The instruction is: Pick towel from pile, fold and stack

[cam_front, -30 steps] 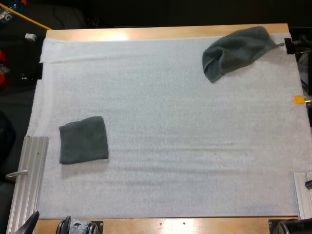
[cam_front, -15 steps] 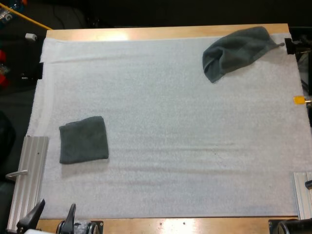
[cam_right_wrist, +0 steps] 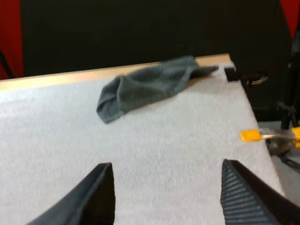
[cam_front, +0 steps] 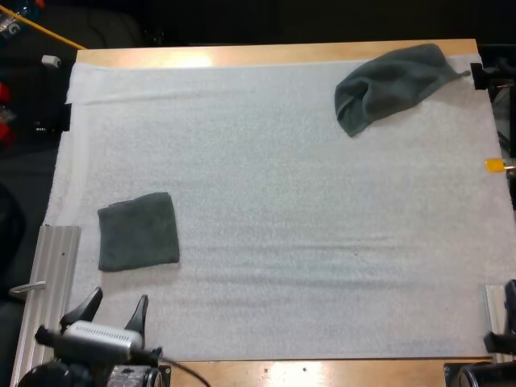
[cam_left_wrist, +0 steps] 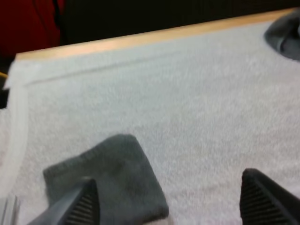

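Observation:
A crumpled dark grey-green towel (cam_front: 393,83) lies at the far right corner of the white mat (cam_front: 274,210); in the right wrist view the crumpled towel (cam_right_wrist: 150,86) sits well ahead of my right gripper (cam_right_wrist: 166,194), which is open over bare mat. A folded towel (cam_front: 138,230) lies flat near the mat's left side. My left gripper (cam_front: 113,310) is open near the front left edge, just short of the folded towel (cam_left_wrist: 105,180), with nothing between its fingers.
Aluminium rails (cam_front: 47,294) flank the mat at the front left and at the front right (cam_front: 500,322). The wooden table edge (cam_front: 274,53) runs along the far side. The wide middle of the mat is bare.
My left gripper has come forward from the front left corner onto the mat toward the folded towel. A bit of my right arm now shows at the right edge. Both towels are unmoved.

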`<action>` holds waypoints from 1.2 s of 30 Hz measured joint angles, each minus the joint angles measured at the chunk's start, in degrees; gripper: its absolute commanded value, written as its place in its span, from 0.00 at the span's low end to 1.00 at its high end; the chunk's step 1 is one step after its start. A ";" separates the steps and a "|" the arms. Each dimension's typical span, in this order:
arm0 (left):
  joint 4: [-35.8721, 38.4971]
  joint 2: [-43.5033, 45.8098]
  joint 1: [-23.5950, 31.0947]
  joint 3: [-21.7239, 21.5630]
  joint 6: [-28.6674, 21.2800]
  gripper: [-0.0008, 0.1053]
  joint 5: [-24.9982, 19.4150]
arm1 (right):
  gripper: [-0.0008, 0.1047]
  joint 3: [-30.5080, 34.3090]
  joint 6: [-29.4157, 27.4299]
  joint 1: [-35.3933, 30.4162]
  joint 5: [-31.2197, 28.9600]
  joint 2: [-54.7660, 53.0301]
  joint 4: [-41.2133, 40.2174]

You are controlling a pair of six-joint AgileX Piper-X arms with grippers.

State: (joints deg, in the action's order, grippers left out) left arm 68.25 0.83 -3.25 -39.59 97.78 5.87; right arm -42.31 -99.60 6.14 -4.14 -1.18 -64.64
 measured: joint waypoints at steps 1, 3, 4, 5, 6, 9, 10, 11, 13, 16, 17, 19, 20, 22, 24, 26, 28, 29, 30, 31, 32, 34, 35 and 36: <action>-0.59 -0.07 0.00 1.12 0.00 0.58 0.00 | 0.48 1.01 0.00 0.00 -0.01 0.07 0.37; -1.43 -0.08 0.00 3.26 0.00 0.58 0.00 | 0.48 2.93 0.00 0.00 -0.03 0.07 0.82; -1.98 -0.08 0.00 4.24 0.00 0.58 0.00 | 0.48 3.79 0.00 0.00 -0.03 0.07 0.95; -2.53 -0.08 0.00 5.09 0.00 0.58 0.00 | 0.48 4.53 0.00 0.00 -0.03 0.07 1.04; -3.14 -0.08 0.00 5.81 0.00 0.58 0.00 | 0.48 5.14 0.00 0.00 -0.03 0.07 1.06; -4.75 -0.08 0.00 7.71 0.00 0.58 0.00 | 0.48 6.91 0.00 0.00 -0.03 0.07 1.38; -5.07 -0.08 0.00 8.11 0.07 0.58 0.00 | 0.48 7.36 0.00 0.00 -0.03 0.07 1.64; -5.29 -0.08 0.00 8.37 0.14 0.58 0.00 | 0.48 7.86 0.00 0.00 -0.03 0.07 1.87; -5.50 -0.08 0.00 8.50 0.15 0.58 0.00 | 0.48 8.76 0.00 0.00 -0.03 0.07 2.41; -5.57 -0.08 0.00 8.48 0.15 0.58 0.00 | 0.48 9.96 0.00 0.00 -0.03 0.07 3.00; -5.61 -0.08 0.00 8.48 0.15 0.58 0.00 | 0.48 10.35 0.00 0.00 -0.03 0.12 2.88; -5.73 -0.08 0.00 8.48 0.15 0.58 0.06 | 0.48 10.83 0.00 0.00 -0.03 0.31 2.61; -5.72 -0.08 0.00 8.48 0.15 0.58 0.10 | 0.48 10.94 0.00 0.00 -0.03 0.37 2.61; -5.72 -0.08 0.00 8.48 0.15 0.58 0.08 | 0.48 10.92 0.00 0.00 -0.03 0.38 2.71; -5.72 -0.08 0.00 8.48 0.15 0.58 0.08 | 0.48 10.92 0.00 0.00 -0.03 0.38 2.71; -5.72 -0.08 0.00 8.48 0.15 0.58 0.08 | 0.48 10.92 0.00 0.00 -0.03 0.38 2.71; -5.72 -0.08 0.00 8.48 0.15 0.58 0.08 | 0.48 10.92 0.00 0.00 -0.03 0.38 2.71; -5.72 -0.08 0.00 8.48 0.15 0.58 0.08 | 0.48 10.92 0.00 0.00 -0.03 0.38 2.71; -5.72 -0.08 0.00 8.48 0.15 0.58 0.08 | 0.48 10.92 0.00 0.00 -0.03 0.38 2.71; -5.72 -0.08 0.00 8.48 0.15 0.58 0.08 | 0.48 10.92 0.00 0.00 -0.03 0.38 2.71; -5.72 -0.08 0.00 8.48 0.15 0.58 0.08 | 0.48 10.92 0.00 0.00 -0.03 0.38 2.71; -5.72 -0.08 0.00 8.48 0.15 0.58 0.08 | 0.48 10.92 0.00 0.00 -0.03 0.38 2.71; -5.72 -0.08 0.00 8.48 0.15 0.58 0.08 | 0.48 10.92 0.00 0.00 -0.03 0.38 2.71; -5.72 -0.08 0.00 8.48 0.15 0.58 0.08 | 0.48 10.92 0.00 0.00 -0.03 0.38 2.71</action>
State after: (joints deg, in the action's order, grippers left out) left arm 62.53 0.75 -3.25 -31.10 97.93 5.95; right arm -31.39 -99.60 6.14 -4.17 -0.80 -61.94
